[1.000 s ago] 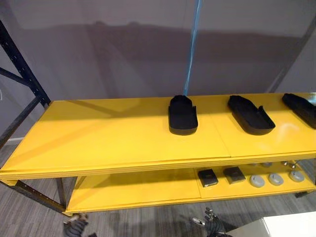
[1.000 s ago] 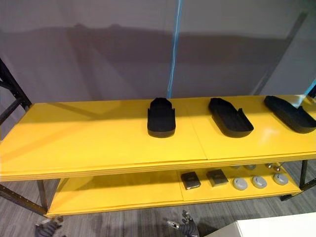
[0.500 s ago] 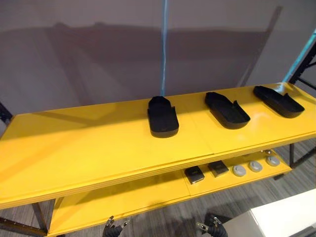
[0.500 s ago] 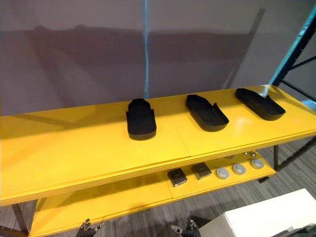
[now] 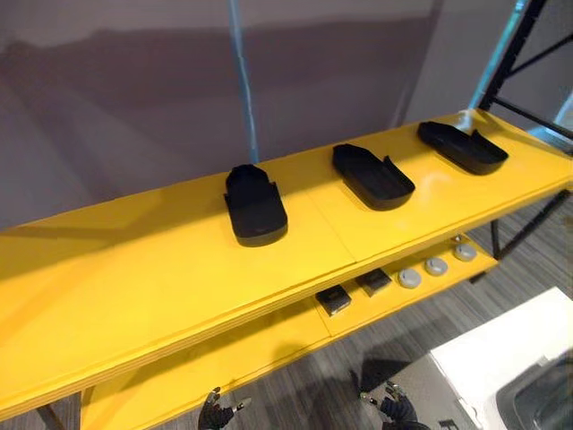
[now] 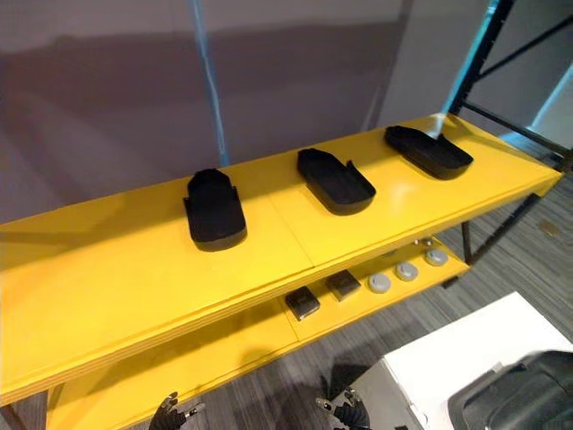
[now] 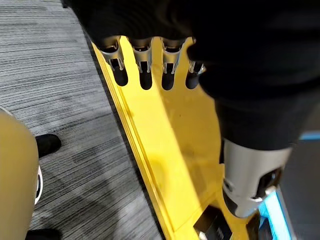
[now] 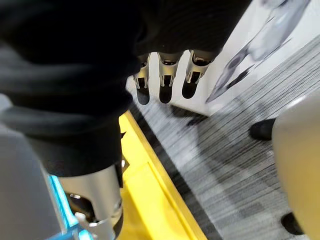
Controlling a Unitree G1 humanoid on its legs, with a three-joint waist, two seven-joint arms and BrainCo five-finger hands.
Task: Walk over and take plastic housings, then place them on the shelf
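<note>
Three black moulded plastic housings lie on the top board of the yellow two-tier metal shelf (image 5: 134,278), and both robot hands hang released, holding nothing.

The housings lie in a row, well apart from one another, open side up: the left housing (image 5: 255,208) near the middle of the board, the middle housing (image 5: 372,176) to its right, and the right housing (image 5: 461,147) near the shelf's right end. On the lower board lie two small dark square blocks (image 5: 333,300) side by side and, to their right, three round grey discs (image 5: 436,266) in a line. The left robot hand (image 7: 142,62) is low, over the lower board's front edge, fingers straight. The right robot hand (image 8: 165,80) is over the grey striped carpet floor (image 8: 235,165), fingers also straight. A white box (image 5: 501,354) stands at the right, in front of the shelf.
</note>
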